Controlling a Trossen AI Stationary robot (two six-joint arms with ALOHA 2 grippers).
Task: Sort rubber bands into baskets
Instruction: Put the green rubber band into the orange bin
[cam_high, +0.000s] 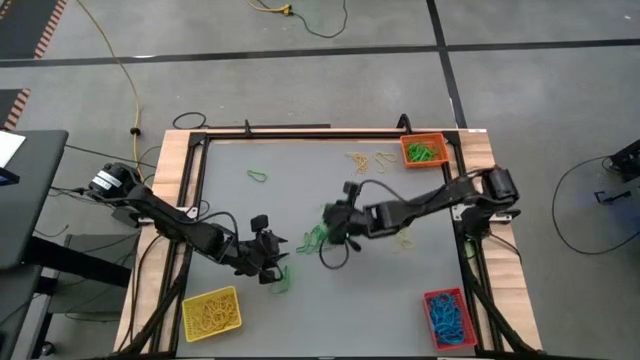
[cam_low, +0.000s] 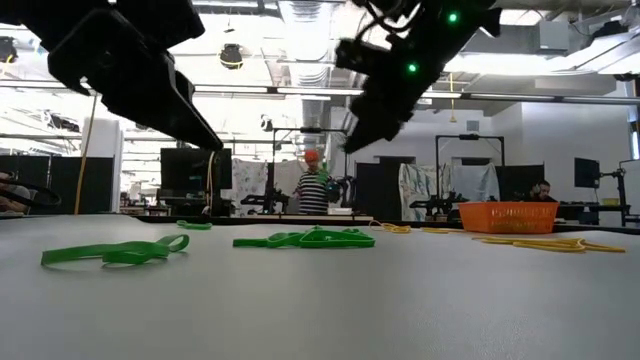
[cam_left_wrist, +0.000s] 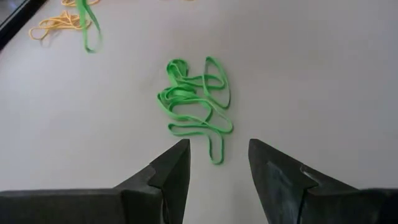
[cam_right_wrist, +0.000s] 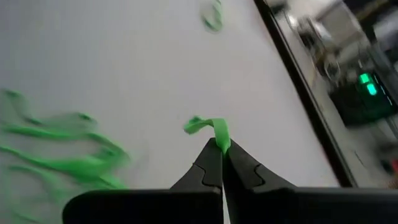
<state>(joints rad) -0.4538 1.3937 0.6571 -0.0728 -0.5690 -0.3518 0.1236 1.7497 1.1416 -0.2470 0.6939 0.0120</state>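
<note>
Grey table (cam_high: 300, 190): right gripper (cam_right_wrist: 222, 149), pinched on a green rubber band (cam_right_wrist: 214, 129) near the green pile (cam_high: 313, 238), must likely carry it to the orange basket (cam_high: 424, 152); left gripper (cam_left_wrist: 217, 163) hovers parted beside that pile.

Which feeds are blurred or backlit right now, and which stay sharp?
Right wrist view: motion-smeared, green bands streaked. Low view: arms silhouetted against bright ceiling lights. Left wrist view: sharp on the green tangle. High view: even light, no glare.
</note>
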